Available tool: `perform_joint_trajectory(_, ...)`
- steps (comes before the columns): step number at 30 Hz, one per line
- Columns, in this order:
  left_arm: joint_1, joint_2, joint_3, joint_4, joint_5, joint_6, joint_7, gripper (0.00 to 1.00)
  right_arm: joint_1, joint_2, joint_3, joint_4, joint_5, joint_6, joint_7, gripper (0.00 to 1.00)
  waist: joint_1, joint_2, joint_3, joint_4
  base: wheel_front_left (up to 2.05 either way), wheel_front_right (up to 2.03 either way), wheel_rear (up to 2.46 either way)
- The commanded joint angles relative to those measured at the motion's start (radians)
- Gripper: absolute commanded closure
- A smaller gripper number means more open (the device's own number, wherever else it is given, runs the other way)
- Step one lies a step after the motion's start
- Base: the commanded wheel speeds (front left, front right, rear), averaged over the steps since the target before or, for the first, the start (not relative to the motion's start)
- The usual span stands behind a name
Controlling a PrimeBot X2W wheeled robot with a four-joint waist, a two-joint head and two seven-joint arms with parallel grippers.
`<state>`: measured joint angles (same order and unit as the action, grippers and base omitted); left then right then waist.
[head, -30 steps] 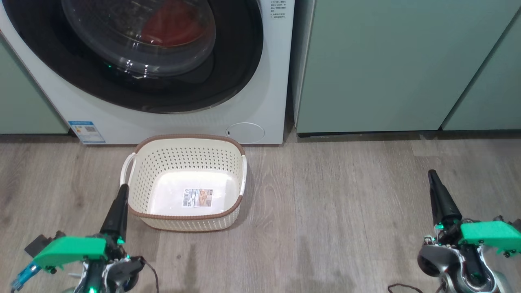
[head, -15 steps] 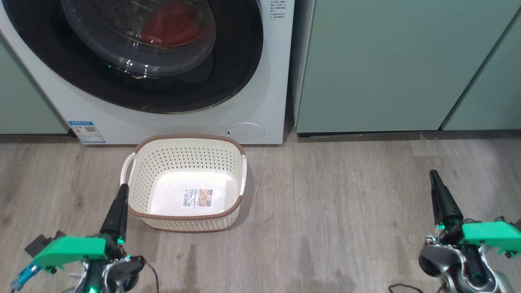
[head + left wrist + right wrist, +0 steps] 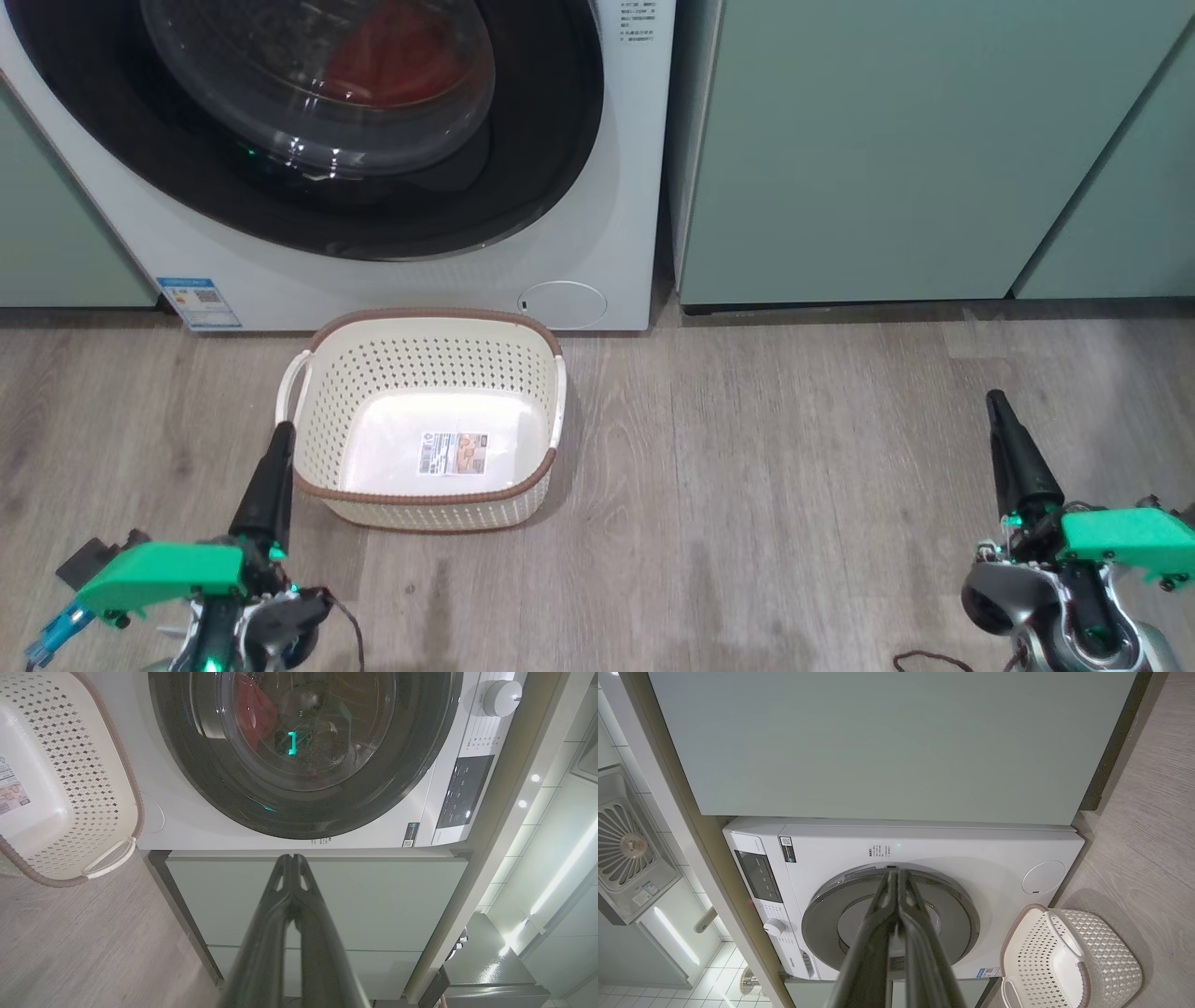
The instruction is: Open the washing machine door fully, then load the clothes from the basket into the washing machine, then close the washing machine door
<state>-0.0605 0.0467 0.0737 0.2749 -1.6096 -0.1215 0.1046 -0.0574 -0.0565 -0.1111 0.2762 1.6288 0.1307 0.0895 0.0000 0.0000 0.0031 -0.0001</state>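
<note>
Right pincer (image 3: 995,401) holding still, grey plank floor (image 3: 747,485), pale green cabinets (image 3: 887,140)

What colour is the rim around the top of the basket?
Brown, with a woven look, on the cream basket. The head view shows it best.

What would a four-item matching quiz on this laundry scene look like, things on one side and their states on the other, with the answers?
Things:
1. door
2. basket
3. clothes
4. right hand

States:
A. empty, label showing on its bottom
B. red, behind the door's glass
C. closed
D. fingers pressed together, far to the right of the basket

Pairs: 1-C, 2-A, 3-B, 4-D
</note>
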Motion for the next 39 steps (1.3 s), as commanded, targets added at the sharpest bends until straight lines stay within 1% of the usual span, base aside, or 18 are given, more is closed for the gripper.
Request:
perform_joint_trajectory(1, -0.047, 0.006, 0.037, -0.03, -0.002, -0.009, 0.006, 1.0, -0.049, -0.009, 0.018, -0.033, -0.003, 0.0, 0.007, 1.0, 0.0, 0.0, 0.0, 0.0, 0.0, 0.0, 0.0)
perform_joint_trajectory(39, -0.047, 0.005, 0.039, -0.03, 0.0, -0.009, 0.008, 1.0, -0.049, -0.003, 0.009, -0.032, -0.01, 0.0, 0.014, 1.0, 0.0, 0.0, 0.0, 0.0, 0.0, 0.0, 0.0)
